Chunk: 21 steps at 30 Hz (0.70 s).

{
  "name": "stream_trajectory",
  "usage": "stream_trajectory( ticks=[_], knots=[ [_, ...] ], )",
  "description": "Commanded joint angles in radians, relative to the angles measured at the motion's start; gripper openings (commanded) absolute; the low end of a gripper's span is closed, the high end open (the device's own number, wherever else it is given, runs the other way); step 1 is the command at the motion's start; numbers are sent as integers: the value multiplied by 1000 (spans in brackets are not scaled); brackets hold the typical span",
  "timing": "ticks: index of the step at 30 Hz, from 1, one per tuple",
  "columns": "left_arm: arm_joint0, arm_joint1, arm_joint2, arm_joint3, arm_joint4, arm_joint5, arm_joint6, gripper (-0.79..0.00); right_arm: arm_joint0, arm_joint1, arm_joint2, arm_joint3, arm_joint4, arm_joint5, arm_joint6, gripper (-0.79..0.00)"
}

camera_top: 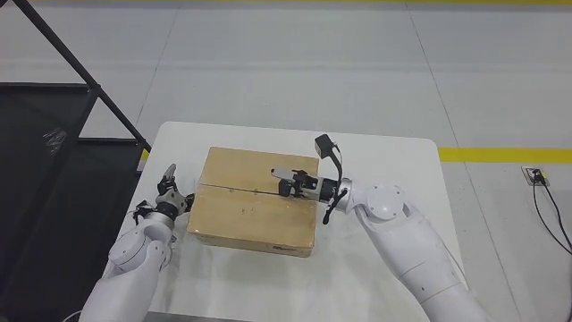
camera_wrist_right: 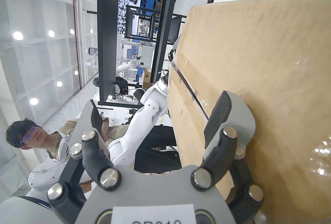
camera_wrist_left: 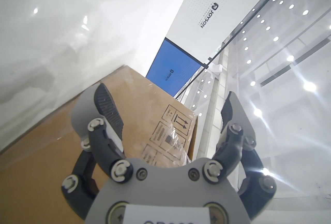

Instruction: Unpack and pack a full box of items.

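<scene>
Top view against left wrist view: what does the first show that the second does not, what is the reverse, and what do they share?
Top view: the closed top flaps of the box with their centre seam, the white table under it, and the open right gripper above the top near the seam. Left wrist view: printed handling marks on the box's side and the ribbed pads of the open left gripper. Shared: the box, with the left gripper beside it.

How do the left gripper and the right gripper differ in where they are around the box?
The left gripper is beside the box, at its end wall; the right gripper is above its top, by the flap seam. The left gripper faces a printed side; the right gripper faces the top flaps. Both are open and empty.
</scene>
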Motion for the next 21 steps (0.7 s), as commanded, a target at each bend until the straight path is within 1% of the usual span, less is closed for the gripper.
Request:
stream_trajectory(
  ticks=[1,5,10,16,21],
  knots=[
    [-3,-2,-4,5,3,-30,-2,0,-2,0,1,-1,-1,-1,0,0],
    [4,-5,-24,-7,8,-92,9,0,-4,1,2,-4,-2,3,-3,0],
    [22,-4,-52,-46,35,-141,33,0,-8,3,4,-8,-3,6,-3,0],
    [66,2,-88,-107,110,-163,45,0,-5,3,4,-5,-1,8,0,0],
    [115,11,-129,-157,176,-148,51,0,5,0,-1,11,5,6,4,0]
  ],
)
